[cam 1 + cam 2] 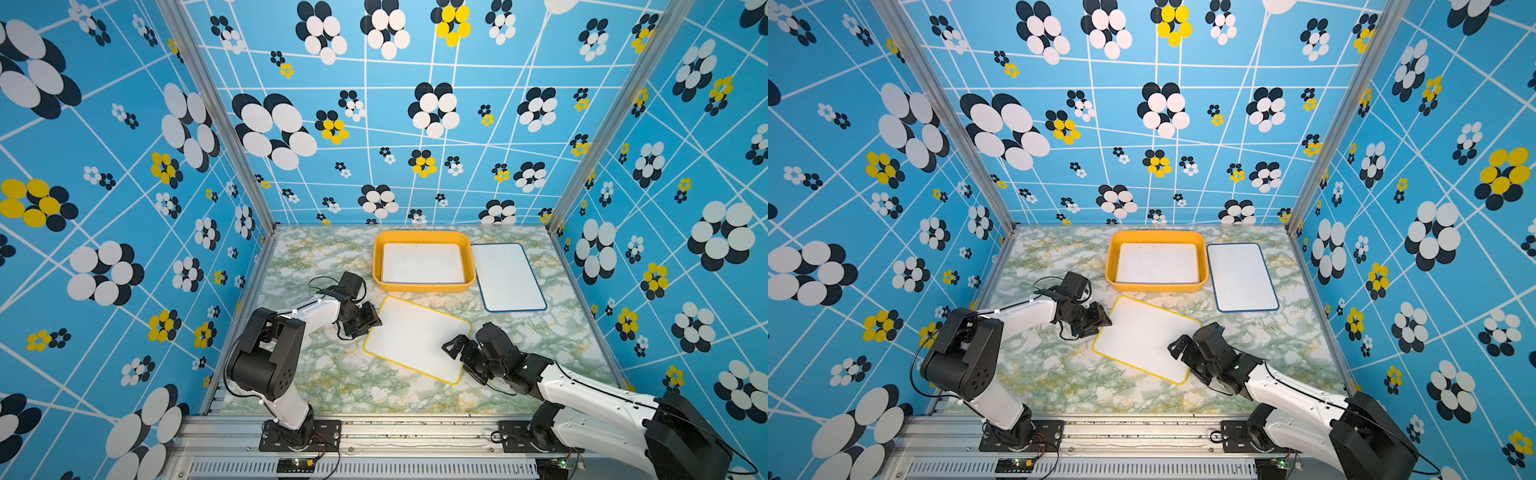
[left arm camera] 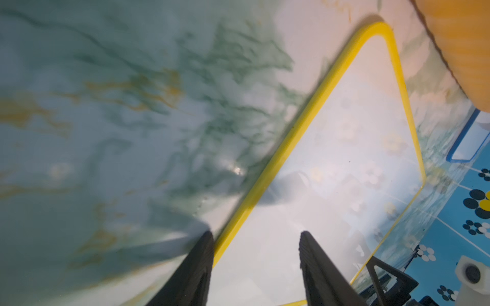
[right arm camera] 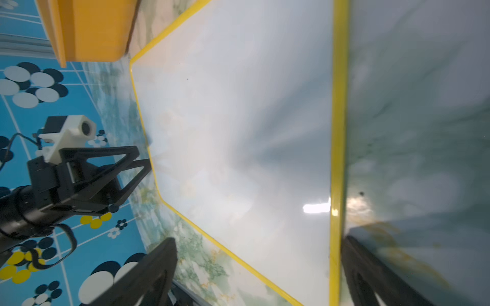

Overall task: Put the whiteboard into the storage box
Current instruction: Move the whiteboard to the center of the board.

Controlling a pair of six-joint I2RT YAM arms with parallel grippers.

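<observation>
Position check, both top views: yellow-framed whiteboard (image 1: 415,338) lies on the marble tabletop (image 1: 316,374). The left gripper (image 1: 363,328) is at one edge and the right gripper (image 1: 453,347) at the opposite corner. The storage box (image 1: 424,286) sits beyond both jaws, another board (image 1: 422,262) already inside.

Left wrist: jaws part-spread, straddling the yellow frame, pinching nothing.

Right wrist: jaws spread wide across the frame edge.

My plan: seat the frame deep between both finger pairs and close them together. Then lift level and clear the box rim before lowering.

Marbled tabletop (image 1: 324,374) under storage box (image 1: 424,286), yellow-edged whiteboard (image 1: 415,336), blue-edged whiteboard (image 1: 507,276).
</observation>
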